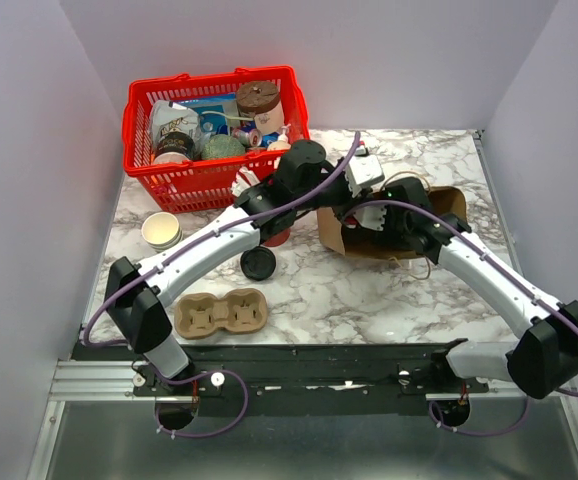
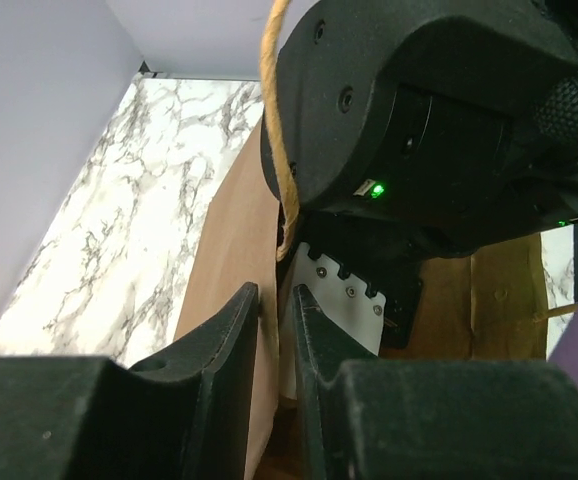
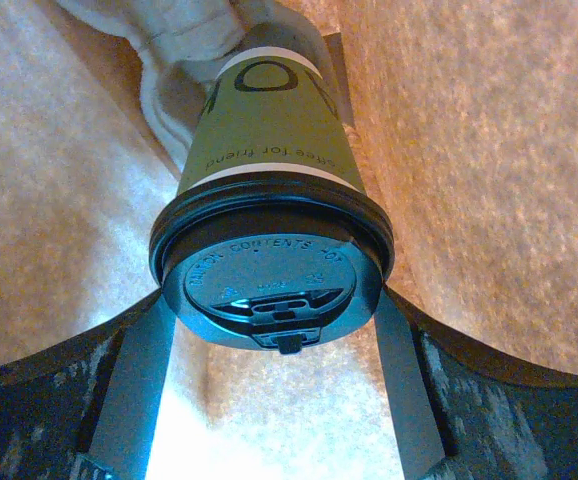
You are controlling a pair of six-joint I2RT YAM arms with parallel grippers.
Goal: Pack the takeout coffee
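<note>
The takeout coffee [image 3: 269, 130], a green cup with a pale band and a black lid [image 3: 269, 270], sits inside a brown paper bag [image 3: 459, 150] that stands upright. My right gripper [image 3: 274, 315] is shut on the lid, one finger at each side. In the top view the right gripper [image 1: 374, 215] reaches into the bag [image 1: 451, 205] and the cup is hidden. My left gripper [image 2: 274, 330] is shut on the bag's edge [image 2: 231, 235], near the bag's mouth in the top view [image 1: 319, 203].
A red basket [image 1: 169, 180] full of goods stands at the back left. A stack of lidless cups [image 1: 161, 230], a loose black lid [image 1: 259, 263] and a cardboard cup carrier [image 1: 221, 313] lie at the left front. A white crumpled thing [image 3: 174, 60] lies deeper in the bag.
</note>
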